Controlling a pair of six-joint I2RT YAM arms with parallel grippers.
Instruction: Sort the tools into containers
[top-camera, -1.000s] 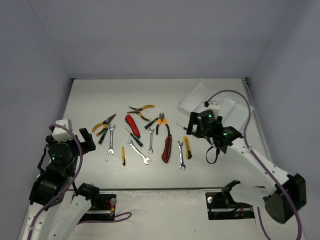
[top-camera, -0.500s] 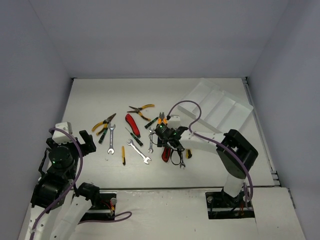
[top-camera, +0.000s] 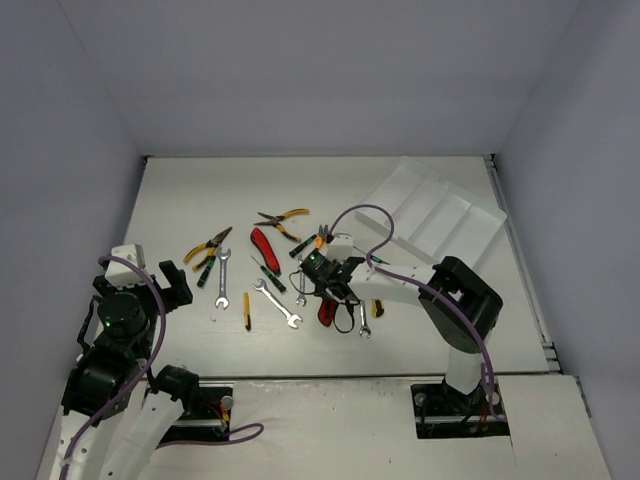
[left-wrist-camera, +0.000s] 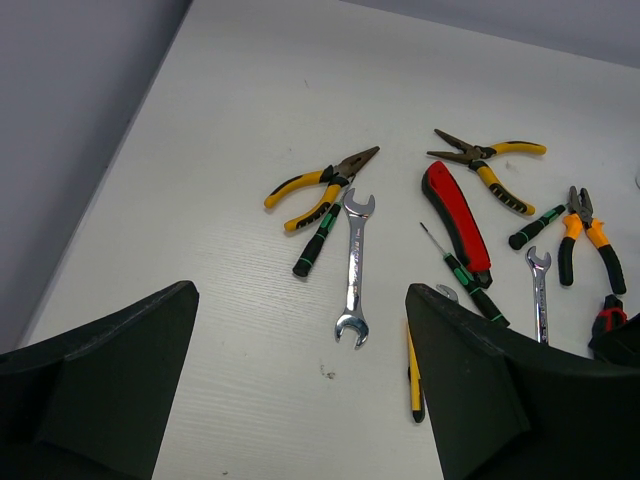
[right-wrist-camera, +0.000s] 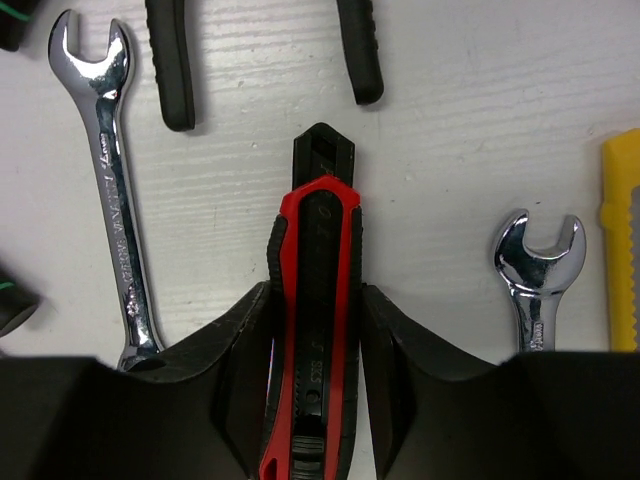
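Tray (top-camera: 440, 215) of three compartments far right, right pincer (right-wrist-camera: 315, 300) clamped on red-black knife (right-wrist-camera: 318, 240), left pincer (left-wrist-camera: 302, 295) apart

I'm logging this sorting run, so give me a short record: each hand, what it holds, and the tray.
left hand: open, holding nothing
right hand: closed on the red-black utility knife, which lies flat on the table
tray: far right corner, no tool visible inside
other tools: spread on the table, unsorted
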